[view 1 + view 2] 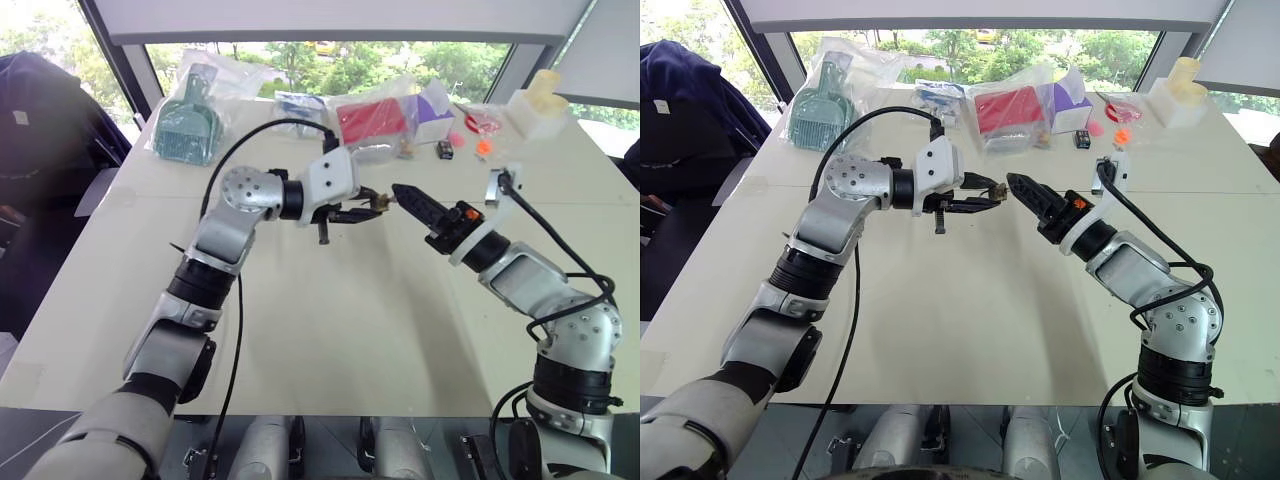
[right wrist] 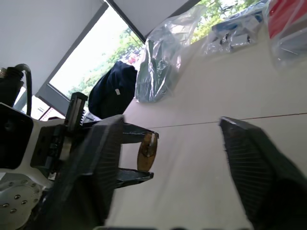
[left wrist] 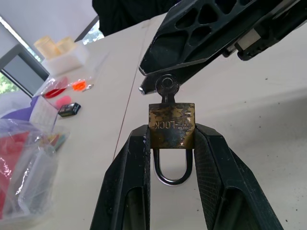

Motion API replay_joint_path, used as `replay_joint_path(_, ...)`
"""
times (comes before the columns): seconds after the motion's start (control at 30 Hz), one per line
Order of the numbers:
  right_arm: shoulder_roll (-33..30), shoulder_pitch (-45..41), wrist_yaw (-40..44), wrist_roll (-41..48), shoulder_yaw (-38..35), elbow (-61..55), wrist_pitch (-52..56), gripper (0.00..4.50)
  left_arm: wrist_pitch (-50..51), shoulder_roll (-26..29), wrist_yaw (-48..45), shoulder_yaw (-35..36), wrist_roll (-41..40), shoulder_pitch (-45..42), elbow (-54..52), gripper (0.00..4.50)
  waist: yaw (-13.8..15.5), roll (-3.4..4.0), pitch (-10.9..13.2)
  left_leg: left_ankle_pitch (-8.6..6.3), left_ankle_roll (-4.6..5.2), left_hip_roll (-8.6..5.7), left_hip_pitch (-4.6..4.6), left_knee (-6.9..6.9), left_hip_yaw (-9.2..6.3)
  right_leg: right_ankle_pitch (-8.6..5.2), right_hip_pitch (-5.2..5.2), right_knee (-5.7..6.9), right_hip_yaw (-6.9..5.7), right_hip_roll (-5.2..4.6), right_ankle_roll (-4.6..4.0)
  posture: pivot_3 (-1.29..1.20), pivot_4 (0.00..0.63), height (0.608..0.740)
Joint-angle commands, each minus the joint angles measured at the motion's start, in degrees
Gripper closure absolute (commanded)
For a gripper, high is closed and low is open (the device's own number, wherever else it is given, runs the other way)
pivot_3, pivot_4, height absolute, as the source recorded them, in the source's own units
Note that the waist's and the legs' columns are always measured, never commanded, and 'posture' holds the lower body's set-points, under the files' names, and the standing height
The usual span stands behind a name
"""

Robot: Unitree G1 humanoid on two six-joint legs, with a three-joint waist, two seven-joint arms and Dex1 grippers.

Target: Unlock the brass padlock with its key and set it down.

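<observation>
Brass padlock (image 3: 171, 124) sits clamped in the left gripper (image 3: 171, 143) jaws; right gripper (image 1: 398, 191) jaws sit open near its key (image 3: 166, 86) at 12 o'clock.

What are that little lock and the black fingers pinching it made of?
The brass padlock looks like yellow brass, tarnished in dark blotches, with stamped lettering. Its shackle looks like polished steel, silvery and shiny. The left gripper's fingers seem to be matte black plastic, with finely dotted pads, possibly rubber.
</observation>
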Motion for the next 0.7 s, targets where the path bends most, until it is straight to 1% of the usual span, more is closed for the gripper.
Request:
replay_joint_path(0.03,-0.22,-0.74,-0.21,1.76,-0.01,-1.98,-1.06,3.46,-0.28,0.36,0.45,0.57,-1.49,-0.72,-1.77,3.81,-0.04,0.0,0.0,0.0,0.0,0.0,0.0,0.0,0.0,0.0,0.0,0.0,0.0,0.0,0.0,0.0,0.15,0.735)
replay_joint_path(0.1,-0.22,-0.5,-0.04,1.54,0.59,-2.17,-0.98,4.43,-0.59,0.3,0.49,0.54,-1.63,-1.08,-1.56,3.81,-0.05,0.0,0.0,0.02,-0.03,0.0,0.0,0.0,0.0,0.0,0.0,0.0,0.0,0.0,0.0,0.0,0.15,0.735)
replay_joint_path(0.2,0.0,-0.36,0.11,1.81,1.13,-2.48,-1.21,4.43,-0.99,0.18,0.6,0.54,-1.65,-1.47,-1.35,3.81,-0.09,0.0,0.0,0.13,-0.22,0.0,0.0,0.0,0.0,0.0,0.0,0.0,0.0,0.0,0.0,0.0,0.15,0.735)
replay_joint_path(0.33,0.43,-0.51,0.27,1.22,1.39,-2.83,-2.27,4.43,-1.58,0.12,0.74,0.44,-1.45,-1.56,-1.08,3.81,-0.19,0.0,0.0,0.12,-0.21,0.0,0.0,0.0,0.0,0.0,0.0,-0.01,0.0,0.0,0.0,0.0,0.15,0.735)
replay_joint_path(0.37,0.76,-0.57,0.09,1.25,1.25,-2.84,-2.81,4.2,-1.75,0.16,0.71,0.39,-1.39,-1.5,-0.96,3.81,-0.23,0.0,0.0,0.12,-0.21,0.0,0.0,0.0,0.0,0.0,0.0,-0.01,0.0,0.0,0.0,0.0,0.15,0.735)
replay_joint_path(0.43,1.18,-0.71,0.04,2.02,0.85,-3.07,-3.67,3.52,-2.11,0.33,0.74,0.3,-1.16,-1.33,-0.79,3.81,-0.32,0.0,0.0,0.12,-0.2,0.0,0.0,0.0,-0.01,0.0,0.0,-0.01,0.0,0.0,0.0,0.0,0.15,0.735)
replay_joint_path(0.6,1.07,-0.36,-1.18,2.84,0.8,-2.98,-3.93,1.02,-3.22,0.4,1.68,0.49,-0.8,-1.56,-0.31,3.81,-0.47,0.0,0.0,0.13,-0.22,0.01,0.0,-0.01,-0.01,0.0,0.0,-0.01,0.0,0.0,0.0,0.0,0.15,0.735)
replay_joint_path(0.7,1.15,0.11,-1.5,3.84,1.05,-3.05,-3.73,1.02,-3.79,0.4,2.21,0.56,-0.77,-1.67,-0.15,3.81,-0.77,0.0,0.0,0.12,-0.21,0.01,0.0,-0.01,-0.01,0.0,0.0,-0.01,0.0,0.0,0.0,0.0,0.15,0.735)
